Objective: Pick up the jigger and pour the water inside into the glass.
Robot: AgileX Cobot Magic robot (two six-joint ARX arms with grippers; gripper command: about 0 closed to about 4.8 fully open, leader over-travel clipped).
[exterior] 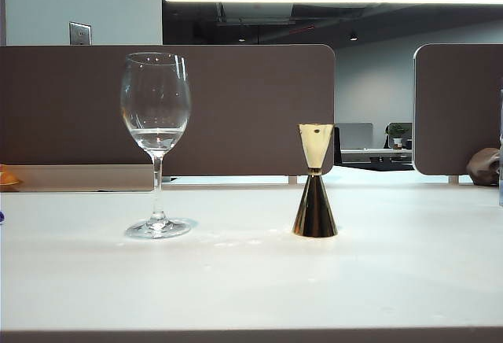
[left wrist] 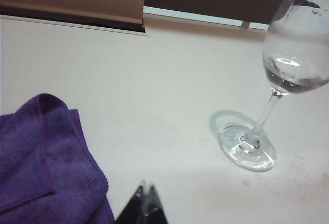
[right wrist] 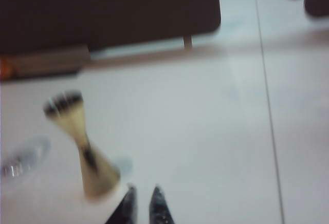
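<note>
Right tool [right wrist: 142, 202] tips slightly apart, empty, still well away from jigger [right wrist: 81, 144]. Left tool [left wrist: 145, 197] tips together, near purple cloth [left wrist: 46, 162]. Jigger upright on bench [exterior: 251, 280], right of glass [exterior: 156, 142] holding water [exterior: 156, 138].

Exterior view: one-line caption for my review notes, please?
Wine glass holding a little water stands left of an upright gold jigger on the white table; no arms visible.
</note>
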